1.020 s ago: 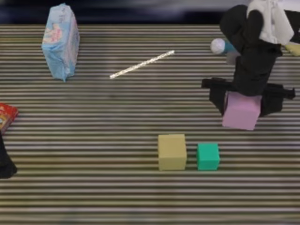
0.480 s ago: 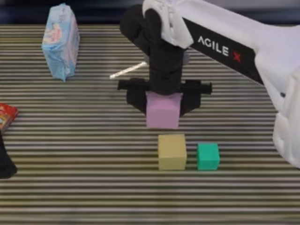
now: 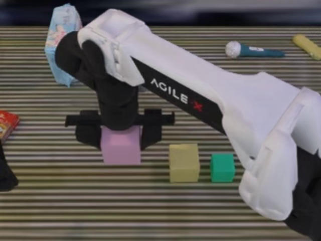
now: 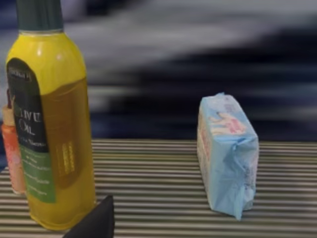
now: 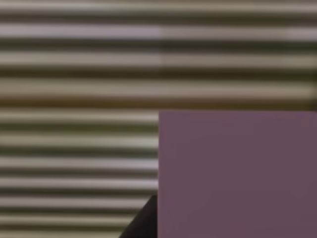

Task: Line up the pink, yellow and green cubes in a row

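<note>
Right gripper [image 3: 121,131] is clamped on the pink cube [image 3: 121,145], one finger on each side, reaching in from the table's right across to left of centre. Yellow cube [image 3: 184,162] and green cube [image 3: 222,167] sit side by side near the middle, small gap between them, green on the right. Pink is to the left of yellow, near but apart, and a bit farther back than their line.

Can't tell from above if pink is on the table or just over it; the right wrist view is mostly cube face [image 5: 237,173] and striped table [image 5: 79,74], so probably low.

To do this step well: bring pink slightly forward so its front edge matches the yellow's, keep it square to the stripes, leave a gap like the yellow–green one. Lower straight down, no sideways drift. Release only once it's flat, then lift straight up so the fingers don't drag it or clip the yellow.

Left arm [image 3: 5,173] is parked at the left edge; its fingers aren't readable
</note>
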Controlling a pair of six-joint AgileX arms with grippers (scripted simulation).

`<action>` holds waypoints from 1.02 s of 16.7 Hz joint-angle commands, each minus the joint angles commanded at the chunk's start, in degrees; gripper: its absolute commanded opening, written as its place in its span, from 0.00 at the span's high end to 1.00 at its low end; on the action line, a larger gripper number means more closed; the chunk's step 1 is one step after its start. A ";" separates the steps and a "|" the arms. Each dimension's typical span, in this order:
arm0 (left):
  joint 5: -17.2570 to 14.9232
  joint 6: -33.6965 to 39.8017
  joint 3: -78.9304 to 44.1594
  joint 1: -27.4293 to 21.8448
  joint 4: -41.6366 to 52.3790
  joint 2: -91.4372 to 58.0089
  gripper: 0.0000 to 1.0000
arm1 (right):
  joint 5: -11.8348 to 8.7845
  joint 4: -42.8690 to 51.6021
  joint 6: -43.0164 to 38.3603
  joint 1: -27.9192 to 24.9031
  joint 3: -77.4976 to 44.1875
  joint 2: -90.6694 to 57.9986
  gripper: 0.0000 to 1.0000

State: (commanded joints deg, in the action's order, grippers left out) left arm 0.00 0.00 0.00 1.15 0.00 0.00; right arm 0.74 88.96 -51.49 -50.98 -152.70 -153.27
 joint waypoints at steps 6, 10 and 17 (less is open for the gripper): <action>0.00 0.00 0.00 0.00 0.00 0.00 0.00 | -0.05 -1.02 -0.01 0.09 0.94 0.31 1.00; 0.00 0.00 0.00 0.00 0.00 0.00 0.00 | 0.00 -8.12 -0.04 0.12 9.25 1.19 1.00; 0.00 0.00 0.00 0.00 0.00 0.00 0.00 | -0.03 -17.95 -0.08 -0.13 20.12 2.16 1.00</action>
State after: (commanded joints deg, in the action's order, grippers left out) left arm 0.00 0.00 0.00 1.15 0.00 0.00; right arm 0.71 71.00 -51.57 -51.11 -132.58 -151.10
